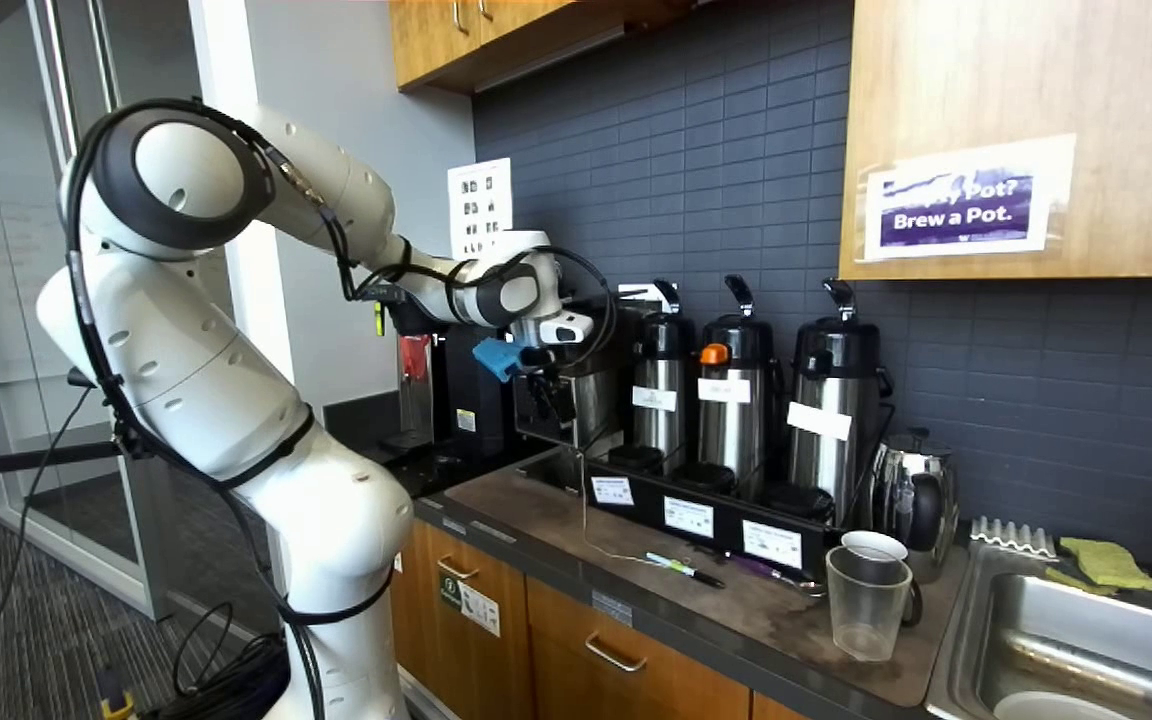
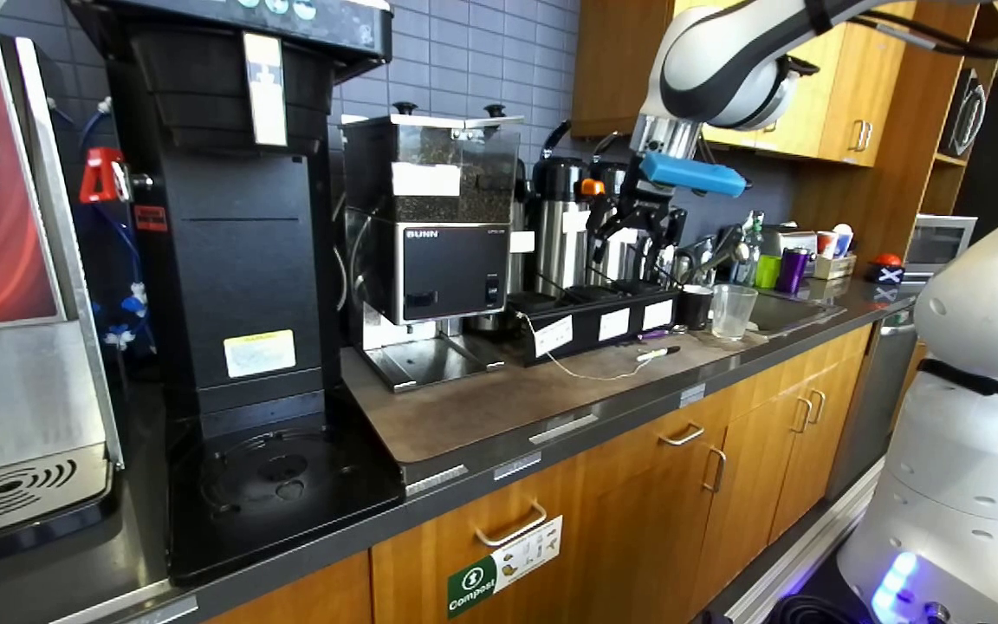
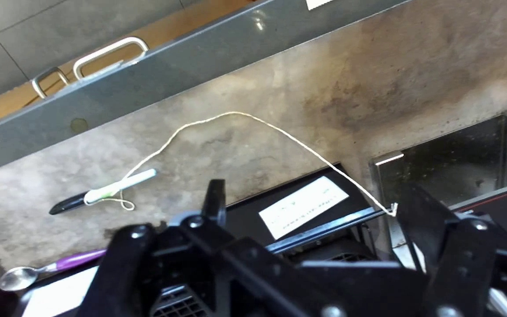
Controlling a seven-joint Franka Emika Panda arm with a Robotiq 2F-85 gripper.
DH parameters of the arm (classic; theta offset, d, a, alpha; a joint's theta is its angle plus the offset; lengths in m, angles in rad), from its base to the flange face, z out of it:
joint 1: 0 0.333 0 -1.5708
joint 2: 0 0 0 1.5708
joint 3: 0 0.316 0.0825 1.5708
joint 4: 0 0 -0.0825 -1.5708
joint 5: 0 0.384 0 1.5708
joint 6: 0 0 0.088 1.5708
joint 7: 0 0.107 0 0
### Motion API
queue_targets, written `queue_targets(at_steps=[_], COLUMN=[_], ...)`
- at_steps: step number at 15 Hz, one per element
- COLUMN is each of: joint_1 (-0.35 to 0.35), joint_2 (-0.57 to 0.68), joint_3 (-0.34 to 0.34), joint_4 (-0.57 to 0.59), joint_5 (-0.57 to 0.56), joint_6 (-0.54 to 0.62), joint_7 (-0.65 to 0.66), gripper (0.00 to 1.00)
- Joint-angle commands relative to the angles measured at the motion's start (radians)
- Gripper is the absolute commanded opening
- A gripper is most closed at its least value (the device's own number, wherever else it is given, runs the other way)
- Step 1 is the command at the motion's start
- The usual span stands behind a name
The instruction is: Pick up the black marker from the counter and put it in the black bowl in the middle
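Note the string (image 3: 236,113) running from the marker (image 3: 107,189) to the black rack (image 3: 241,221): it may snag or pull taut when you lift, tugging the marker loose. The marker lies between the rack and the front edge of the tabletop (image 3: 178,68); your fingers (image 3: 214,198) stand wide apart above the rack, holding nothing, no contact visible.

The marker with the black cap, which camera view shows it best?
The wrist view. There the marker appears largest, from end to end, with its black cap and the string touching it clear. Both exterior views show it too, but much smaller.
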Motion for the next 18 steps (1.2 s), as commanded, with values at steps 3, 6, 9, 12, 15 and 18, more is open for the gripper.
queue_targets(at_steps=[3,6,9,12,15,18], joint_1=[-0.073,-0.103,-0.130,-0.149,-0.167,-0.174], joint_2=[0.056,0.088,0.128,0.169,0.211,0.253], joint_3=[0.009,0.006,0.001,-0.011,-0.025,-0.051], joint_4=[0.017,0.026,0.044,0.066,0.086,0.102], joint_5=[-0.015,-0.017,-0.020,-0.025,-0.042,-0.055], joint_6=[0.012,0.031,0.078,0.110,0.123,0.128], joint_7=[0.160,0.230,0.321,0.390,0.451,0.496], gripper=[1.00,1.00,1.00,1.00,1.00,1.00])
